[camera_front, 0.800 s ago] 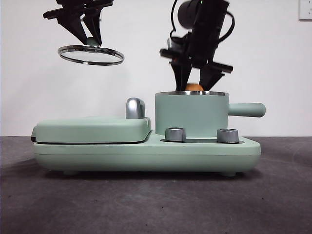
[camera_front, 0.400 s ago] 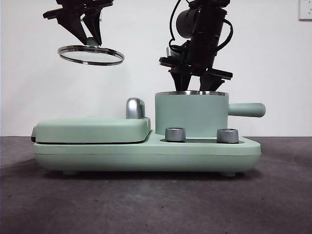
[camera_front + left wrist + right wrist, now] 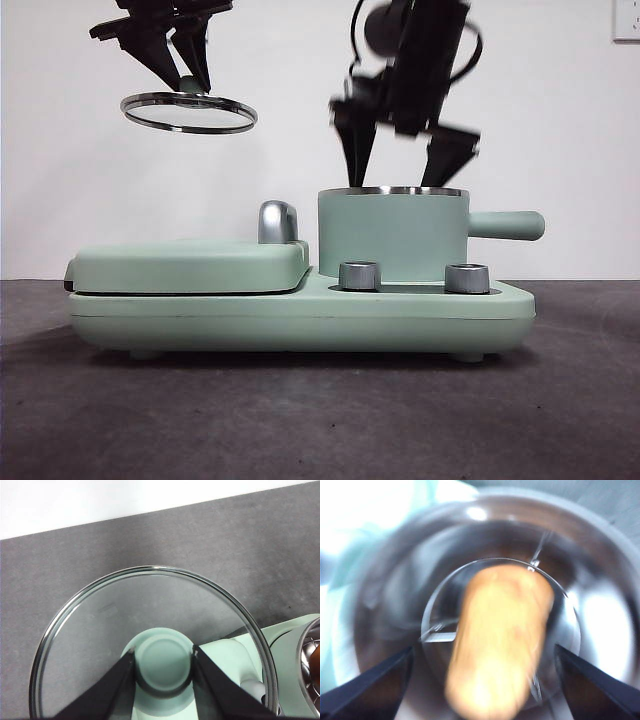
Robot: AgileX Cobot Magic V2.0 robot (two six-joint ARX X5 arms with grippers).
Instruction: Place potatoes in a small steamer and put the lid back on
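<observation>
The mint-green small steamer point(image 3: 392, 232) stands on the right of the green cooker base, its stubby handle pointing right. Inside it lies the orange-brown potato point(image 3: 497, 640), seen best in the right wrist view, resting in the steel insert. My right gripper point(image 3: 402, 165) has its fingertips just inside the steamer's rim, jaws open and wide apart, blurred by motion. High at the left, the left gripper point(image 3: 180, 75) is shut on the green knob point(image 3: 164, 664) of the glass lid point(image 3: 188, 111), which hangs level in the air above the flat griddle.
The flat mint-green griddle cover point(image 3: 190, 265) with a chrome handle point(image 3: 277, 222) fills the base's left half. Two steel dials point(image 3: 360, 276) sit on the front under the steamer. Dark table surface point(image 3: 300, 410) lies in front; a white wall stands behind.
The right gripper has let go of the potato, which now lies inside the steamer, and the gripper is rising, its fingertips still just below the rim, with its jaws spread. The lid and left gripper barely moved.
</observation>
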